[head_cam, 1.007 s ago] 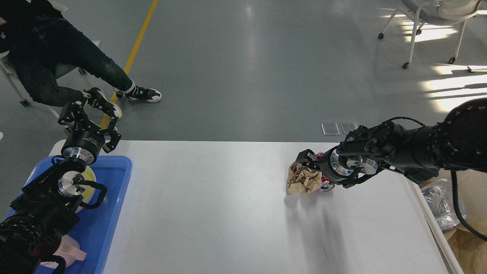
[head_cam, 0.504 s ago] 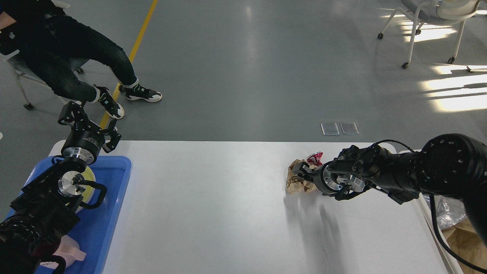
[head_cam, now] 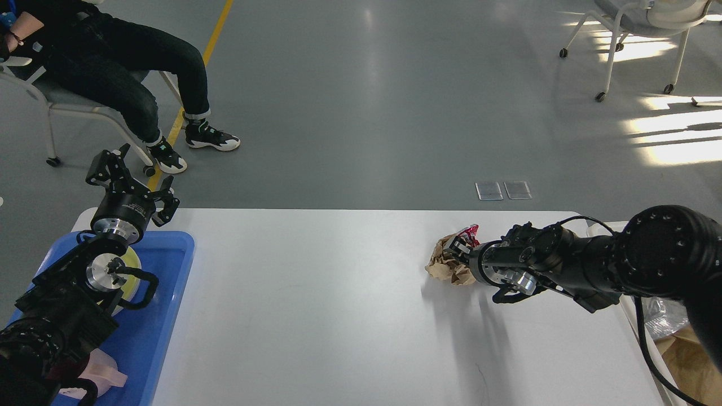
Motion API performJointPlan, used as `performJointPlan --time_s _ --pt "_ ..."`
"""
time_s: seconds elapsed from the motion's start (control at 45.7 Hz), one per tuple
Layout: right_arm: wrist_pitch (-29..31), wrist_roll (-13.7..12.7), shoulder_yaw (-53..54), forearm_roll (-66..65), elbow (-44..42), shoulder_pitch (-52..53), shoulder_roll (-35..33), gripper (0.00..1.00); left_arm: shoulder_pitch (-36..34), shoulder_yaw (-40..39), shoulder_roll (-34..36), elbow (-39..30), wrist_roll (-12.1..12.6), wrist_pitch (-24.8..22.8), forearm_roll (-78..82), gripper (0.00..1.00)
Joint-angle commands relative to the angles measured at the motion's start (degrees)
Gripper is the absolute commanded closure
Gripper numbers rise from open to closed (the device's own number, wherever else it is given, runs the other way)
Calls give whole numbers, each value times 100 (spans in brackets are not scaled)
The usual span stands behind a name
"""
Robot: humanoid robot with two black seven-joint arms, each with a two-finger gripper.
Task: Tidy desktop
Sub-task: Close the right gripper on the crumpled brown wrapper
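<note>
The white desktop [head_cam: 316, 304] fills the lower part of the head view. A crumpled brown paper ball [head_cam: 445, 265] lies on its right half, with a small red can [head_cam: 469, 231] just behind it. My right gripper [head_cam: 459, 254] lies low over the desktop, its fingertips pushed into the right side of the paper ball; the fingers are dark and I cannot tell them apart. My left gripper [head_cam: 134, 183] is open and empty, held above the far end of the blue tray [head_cam: 163, 321].
The blue tray sits at the desktop's left edge and holds a yellow round item [head_cam: 133, 265] and a pinkish item [head_cam: 104, 375]. A bin with a plastic bag [head_cam: 657, 316] stands off the right edge. A seated person [head_cam: 113, 67] is at far left.
My right arm has dropped lower, with its fingertips now in the paper ball. The person's knees have moved to the right. My left arm has not moved.
</note>
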Motion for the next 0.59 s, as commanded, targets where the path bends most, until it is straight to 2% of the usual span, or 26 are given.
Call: performJointPlan --time_s 0.0,0.109,0.153,0.175,0.219,0.263,0.285,0.328,0.438,0.569 --pt "31 -9 -8 0 11 17 0 15 0 0 0 0 6 0 0 1" --pt "49 -18 -8 -9 37 26 9 16 0 0 0 0 6 0 0 1" --pt "49 -18 0 -9 116 52 18 19 0 0 0 0 6 0 0 1" --pt "49 -18 0 -9 177 61 27 23 0 0 0 0 -3 0 0 1" --pt "84 -18 0 -9 309 113 27 41 0 0 0 0 -3 0 0 1" --pt "102 -18 0 -9 467 149 27 67 0 0 0 0 -3 0 0 1" --pt "111 -18 0 -9 538 158 27 78 0 0 0 0 -3 0 0 1" --pt "111 -9 0 -9 626 184 27 88 0 0 0 0 -3 0 0 1" --pt "111 -9 53 -9 653 193 27 100 0 0 0 0 -3 0 0 1" --pt "119 -18 158 0 749 289 18 100 0 0 0 0 -3 0 0 1"
